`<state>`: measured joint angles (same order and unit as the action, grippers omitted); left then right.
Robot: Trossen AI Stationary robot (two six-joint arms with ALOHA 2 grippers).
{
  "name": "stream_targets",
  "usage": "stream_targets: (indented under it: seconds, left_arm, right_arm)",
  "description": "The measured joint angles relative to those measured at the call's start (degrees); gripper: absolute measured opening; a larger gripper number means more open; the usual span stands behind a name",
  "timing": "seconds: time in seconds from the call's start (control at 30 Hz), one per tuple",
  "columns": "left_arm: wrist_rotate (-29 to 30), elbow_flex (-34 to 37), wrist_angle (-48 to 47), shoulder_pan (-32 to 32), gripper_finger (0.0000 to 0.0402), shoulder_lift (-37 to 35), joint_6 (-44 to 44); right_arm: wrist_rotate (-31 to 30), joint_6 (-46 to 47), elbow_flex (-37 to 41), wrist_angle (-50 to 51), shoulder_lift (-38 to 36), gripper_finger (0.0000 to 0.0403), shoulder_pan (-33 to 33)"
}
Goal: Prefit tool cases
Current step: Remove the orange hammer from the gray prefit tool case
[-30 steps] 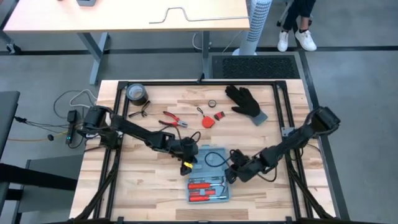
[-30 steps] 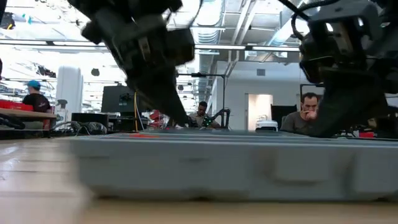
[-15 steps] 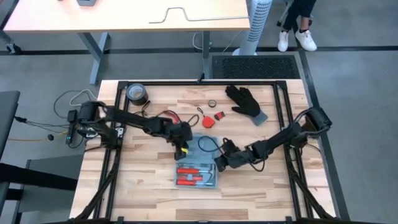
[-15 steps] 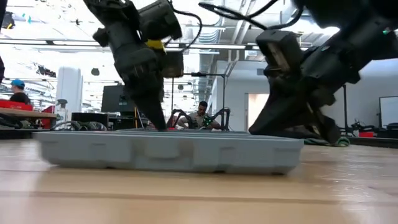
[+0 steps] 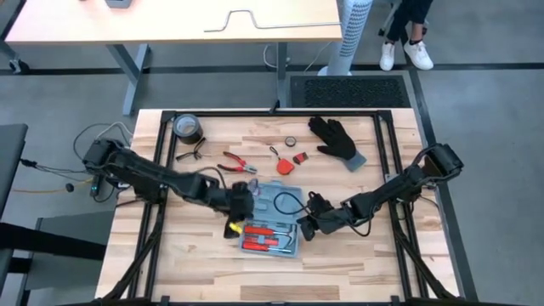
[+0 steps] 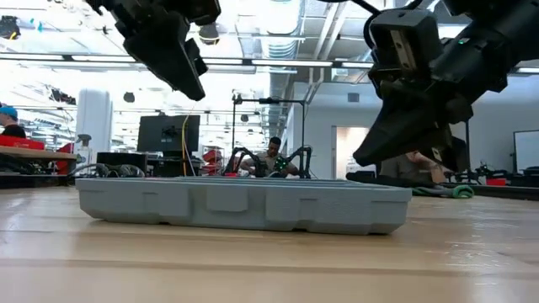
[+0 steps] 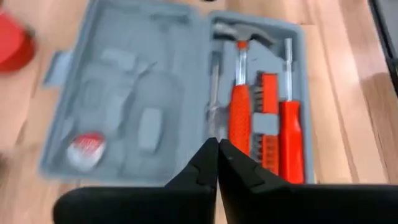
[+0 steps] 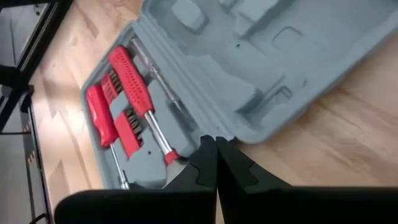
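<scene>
At the middle of the table, the left gripper [image 5: 231, 223] hangs just above the open tool case [image 5: 272, 218], its fingers pressed together and holding nothing. The right gripper [image 5: 306, 228], at the opposite edge of the case, likewise shows its fingers closed on nothing. One case lies flat and open. One half carries a hammer [image 7: 239, 93], a screwdriver [image 7: 289, 134] and a bit holder [image 7: 267, 121], all red-handled. The other half holds a small tape measure [image 7: 87, 148] among empty recesses. Outside the case remain two pairs of pliers [image 5: 238, 165], one red disc [image 5: 284, 167], one small red piece [image 5: 299, 158], two tape rolls [image 5: 187, 128] and one black glove [image 5: 336, 141]. Judged from these, the fitting is partly done.
</scene>
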<state>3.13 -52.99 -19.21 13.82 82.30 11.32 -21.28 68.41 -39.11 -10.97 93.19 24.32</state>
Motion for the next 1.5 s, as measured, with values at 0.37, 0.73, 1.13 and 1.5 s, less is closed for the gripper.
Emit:
stream_targets:
  seconds: [0.37, 0.73, 1.13, 1.5]
  left_arm:
    - [-2.8, 0.0, 4.0, 3.3, 0.0143, 11.9, -3.1]
    - [-2.3, 0.0, 6.2, 3.3, 0.0195, 14.5, 1.9]
    - [-3.6, -0.1, 6.6, 3.2, 0.0189, 14.4, 2.9]
    - [-1.3, -3.7, -1.3, 5.3, 0.0189, 14.3, -4.4]
  right_arm:
    - [0.0, 0.1, 0.0, -0.2, 0.0, 0.0005, 0.3]
    - [1.2, -5.5, -3.7, -3.7, 0.3, 0.0003, 2.4]
    - [13.4, -2.1, -9.3, -2.7, 13.5, 0.0001, 1.0]
    - [13.3, 0.6, -9.5, -3.5, 15.5, 0.0001, 1.4]
